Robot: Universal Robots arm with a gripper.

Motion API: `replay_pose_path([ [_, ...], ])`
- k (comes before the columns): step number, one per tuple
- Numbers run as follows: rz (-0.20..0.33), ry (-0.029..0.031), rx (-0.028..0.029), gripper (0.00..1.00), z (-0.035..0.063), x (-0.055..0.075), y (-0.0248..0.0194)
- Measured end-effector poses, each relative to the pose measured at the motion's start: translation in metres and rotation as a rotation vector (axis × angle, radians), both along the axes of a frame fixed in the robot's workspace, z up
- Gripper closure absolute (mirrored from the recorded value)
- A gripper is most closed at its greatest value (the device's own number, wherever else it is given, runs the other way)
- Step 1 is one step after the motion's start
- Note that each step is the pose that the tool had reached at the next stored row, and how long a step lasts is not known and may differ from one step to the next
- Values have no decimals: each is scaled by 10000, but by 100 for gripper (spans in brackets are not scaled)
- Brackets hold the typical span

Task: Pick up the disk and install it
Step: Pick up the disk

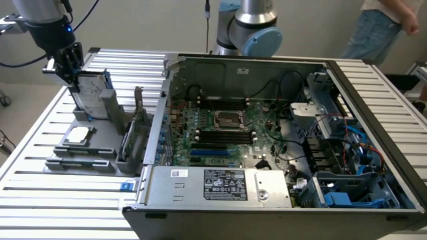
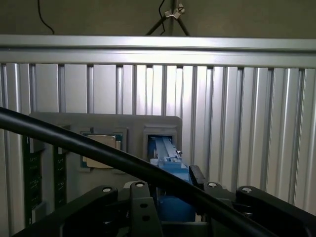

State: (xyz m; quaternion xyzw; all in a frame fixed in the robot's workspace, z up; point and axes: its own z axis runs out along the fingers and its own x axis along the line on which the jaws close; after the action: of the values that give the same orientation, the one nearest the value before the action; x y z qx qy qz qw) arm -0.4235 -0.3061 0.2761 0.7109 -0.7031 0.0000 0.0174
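The disk (image 1: 93, 95), flat silver metal with a white label and a blue plastic frame (image 2: 168, 159), stands on edge in a grey holder (image 1: 81, 156) on the ribbed aluminium surface (image 1: 40, 200), just beside the open computer case (image 1: 373, 125). Its long axis runs upright, leaning slightly. The black tool (image 1: 71, 82) straddles its top edge; whether it clamps the disk I cannot tell

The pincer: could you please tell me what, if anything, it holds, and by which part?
It cannot be told: the pincer is at the top edge of the upright hard drive in its grey holder.
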Motion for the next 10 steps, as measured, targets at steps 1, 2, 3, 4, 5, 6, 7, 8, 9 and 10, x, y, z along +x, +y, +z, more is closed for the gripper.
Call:
replay_pose_path([
  [1, 0, 0, 1, 64, 0, 0, -1],
  [2, 0, 0, 1, 64, 0, 0, -2],
  [3, -1, -1, 1, 67, 0, 0, -3],
  [4, 0, 0, 1, 67, 0, 0, -6],
  [5, 0, 0, 1, 67, 0, 0, -8],
  [6, 1, 0, 0, 67, 0, 0, -12],
  [7, 1, -1, 0, 67, 0, -1, -16],
  [8, -1, -1, 1, 67, 0, -1, -20],
  [9, -1, 0, 1, 67, 0, -1, -25],
  [10, -1, 0, 1, 67, 0, -1, -27],
])
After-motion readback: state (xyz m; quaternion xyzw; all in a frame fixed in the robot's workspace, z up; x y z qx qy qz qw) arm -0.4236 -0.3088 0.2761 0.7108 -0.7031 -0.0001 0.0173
